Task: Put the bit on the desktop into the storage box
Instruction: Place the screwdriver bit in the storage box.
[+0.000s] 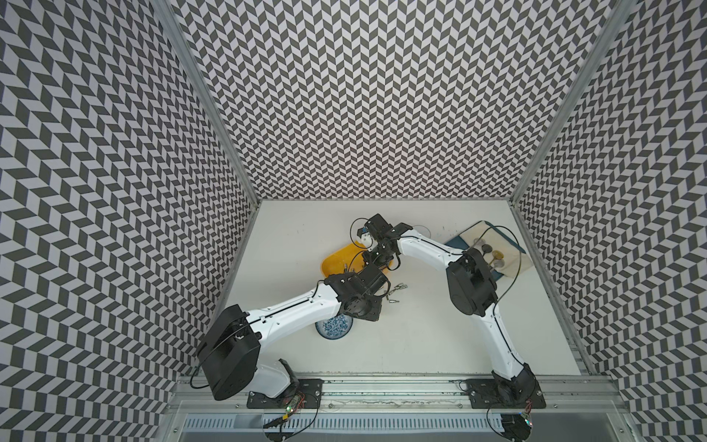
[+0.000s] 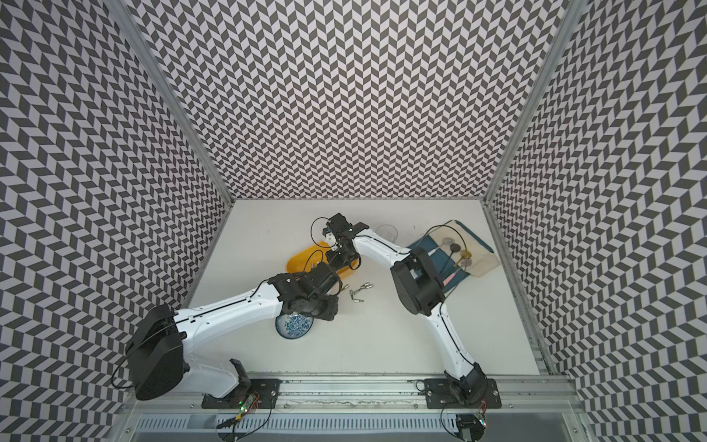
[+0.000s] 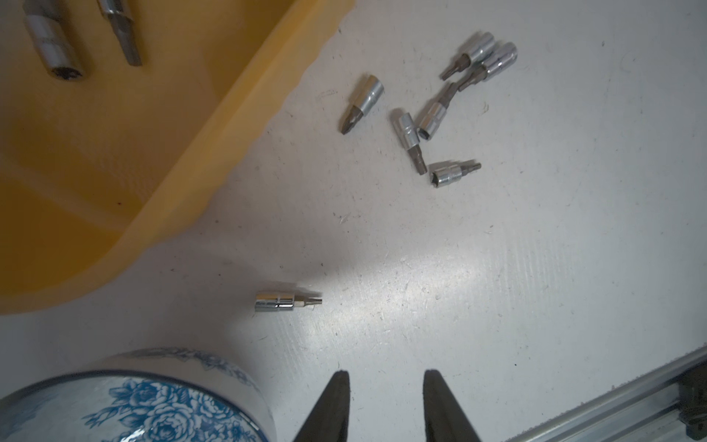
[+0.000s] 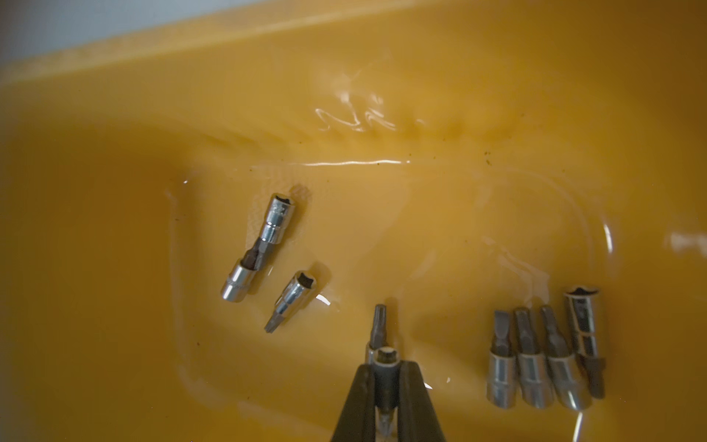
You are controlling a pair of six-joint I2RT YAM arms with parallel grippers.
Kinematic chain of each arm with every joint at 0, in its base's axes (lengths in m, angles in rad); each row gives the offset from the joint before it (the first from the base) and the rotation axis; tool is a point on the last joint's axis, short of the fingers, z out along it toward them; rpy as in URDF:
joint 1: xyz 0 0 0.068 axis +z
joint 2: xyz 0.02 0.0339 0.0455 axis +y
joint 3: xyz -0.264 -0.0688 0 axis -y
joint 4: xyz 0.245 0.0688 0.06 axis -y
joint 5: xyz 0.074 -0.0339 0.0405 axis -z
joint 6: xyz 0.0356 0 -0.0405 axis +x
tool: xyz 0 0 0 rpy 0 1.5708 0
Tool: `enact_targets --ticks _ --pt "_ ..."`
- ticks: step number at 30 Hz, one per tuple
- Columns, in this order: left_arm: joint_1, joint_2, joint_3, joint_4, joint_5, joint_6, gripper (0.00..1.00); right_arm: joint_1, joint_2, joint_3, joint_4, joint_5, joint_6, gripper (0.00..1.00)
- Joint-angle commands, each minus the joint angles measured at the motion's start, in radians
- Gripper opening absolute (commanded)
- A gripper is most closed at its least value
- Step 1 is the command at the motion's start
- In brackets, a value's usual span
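The yellow storage box [image 1: 336, 256] [image 2: 302, 260] lies on the white desktop [image 1: 421, 336] between my two wrists. My right gripper [image 4: 387, 369] hangs low inside the storage box [image 4: 459, 95], shut on a silver bit [image 4: 385, 359] held upright. Several bits lie on the box floor [image 4: 543, 356], one just past the held bit [image 4: 378, 325]. My left gripper [image 3: 386, 377] is open and empty above the desktop. A lone bit [image 3: 287, 300] lies ahead of it, with several more farther off [image 3: 432, 114] [image 1: 398, 291] [image 2: 361, 291].
A blue-and-white bowl [image 1: 333, 328] [image 3: 134, 402] stands close beside my left fingers. A dark-blue board [image 1: 457, 243] with a cloth and small tools lies at the back right. A clear glass [image 2: 386, 231] stands behind the right wrist. An aluminium rail [image 3: 612, 405] edges the table.
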Motion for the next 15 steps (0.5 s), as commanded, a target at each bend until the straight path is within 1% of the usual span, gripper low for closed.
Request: enact_targets --ticks 1,8,11,12,14,15 --pt "-0.017 0.021 0.033 0.046 -0.029 0.014 0.36 -0.001 0.035 0.040 -0.004 0.011 -0.015 0.00" --pt "-0.032 0.096 0.048 0.100 -0.070 0.141 0.36 -0.001 0.066 0.049 -0.021 0.032 -0.024 0.00" --pt "-0.032 0.147 0.079 0.115 -0.084 0.190 0.36 -0.002 0.071 0.051 -0.024 0.046 -0.027 0.02" --pt "-0.034 0.162 0.089 0.127 -0.085 0.206 0.36 -0.001 0.071 0.051 -0.025 0.048 -0.027 0.05" --pt "-0.034 0.187 0.101 0.146 -0.087 0.223 0.36 -0.001 0.078 0.057 -0.031 0.045 -0.027 0.16" --pt "-0.035 0.199 0.108 0.151 -0.086 0.251 0.36 -0.001 0.079 0.062 -0.036 0.041 -0.029 0.20"
